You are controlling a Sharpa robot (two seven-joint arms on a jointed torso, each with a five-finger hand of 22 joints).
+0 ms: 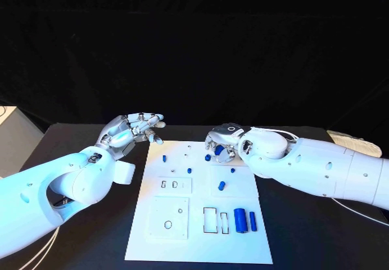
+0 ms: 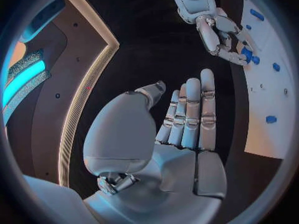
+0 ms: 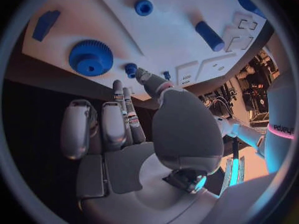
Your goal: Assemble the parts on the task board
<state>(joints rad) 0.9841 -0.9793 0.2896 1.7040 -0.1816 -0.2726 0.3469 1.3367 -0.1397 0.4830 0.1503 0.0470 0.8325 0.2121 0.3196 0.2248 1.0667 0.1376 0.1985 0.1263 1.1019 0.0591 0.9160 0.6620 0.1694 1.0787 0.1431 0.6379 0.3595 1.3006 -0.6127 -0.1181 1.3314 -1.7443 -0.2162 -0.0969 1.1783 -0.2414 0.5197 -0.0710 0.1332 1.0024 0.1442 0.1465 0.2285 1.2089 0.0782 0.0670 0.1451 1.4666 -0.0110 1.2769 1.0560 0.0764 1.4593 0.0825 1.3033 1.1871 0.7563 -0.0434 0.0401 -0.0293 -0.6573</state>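
Note:
The white task board [image 1: 203, 236] lies in the middle of the black table. A blue gear [image 1: 220, 151] sits near its far edge, also seen as the blue gear [image 3: 91, 58] in the right wrist view. My right hand [image 1: 224, 145] hovers over that far edge, fingers curled in close to the gear and a small blue peg [image 3: 131, 69], holding nothing. My left hand [image 1: 134, 128] is raised beside the board's far left corner, fingers straight and apart, empty. The left wrist view shows the left hand [image 2: 187, 119] and, beyond it, the right hand [image 2: 218, 35] by the gear [image 2: 248, 53].
Several small blue parts stand on the board: a peg [image 1: 164, 158], a peg [image 1: 223, 184], a thick cylinder [image 1: 240, 220] and a thin bar [image 1: 253, 220] near the front. Rectangular slots [image 1: 216, 219] and two raised white plates [image 1: 168, 217] lie nearby. Black table surrounds the board.

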